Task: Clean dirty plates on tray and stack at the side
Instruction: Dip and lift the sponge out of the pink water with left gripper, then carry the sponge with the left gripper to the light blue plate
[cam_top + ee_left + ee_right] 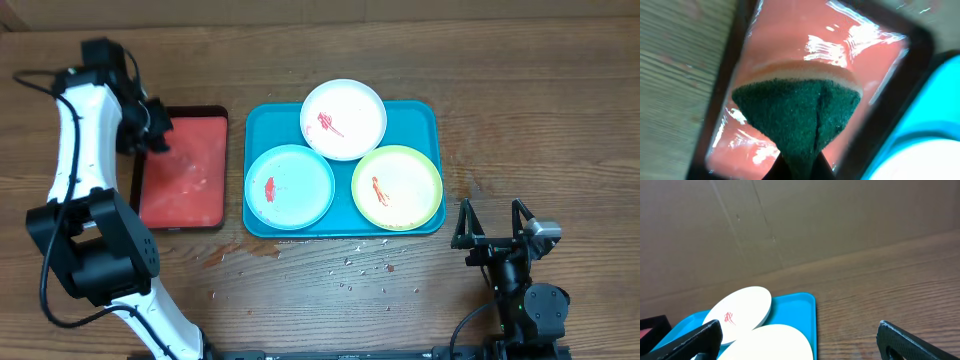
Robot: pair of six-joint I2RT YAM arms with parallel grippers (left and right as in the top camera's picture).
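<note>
The teal-blue tray (416,114) holds three plates with red smears: white (344,119) at the back, light blue (290,186) front left, yellow-green (397,187) front right. My left gripper (158,135) is shut on a green-and-orange sponge (799,110) above the small red tray (183,170). My right gripper (492,222) is open and empty, right of the teal tray near the front. In the right wrist view the white plate (740,311) and the yellow-green plate (772,344) show on the tray (802,311).
The dark-rimmed red tray (875,65) lies left of the teal tray; its surface looks wet. Small crumbs (350,265) are scattered on the wooden table in front of the teal tray. A cardboard wall (790,220) stands behind the table.
</note>
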